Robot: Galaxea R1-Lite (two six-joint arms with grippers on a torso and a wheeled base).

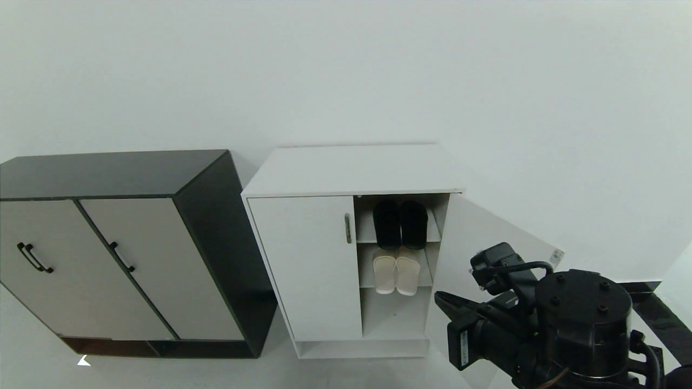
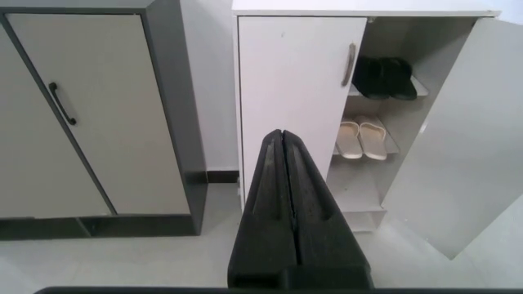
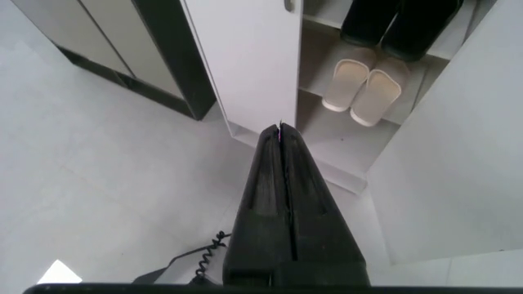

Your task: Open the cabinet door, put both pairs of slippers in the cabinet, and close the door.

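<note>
Left gripper (image 2: 283, 135) is hanging before the white cabinet (image 1: 351, 167), jaws pressed together empty, black slippers (image 1: 400, 224) and white slippers (image 1: 396, 274) are sitting on its shelves, so door (image 1: 478, 232) closing is likely pending, needing the empty, clamped-together right gripper (image 3: 280, 129) pushing it.
</note>
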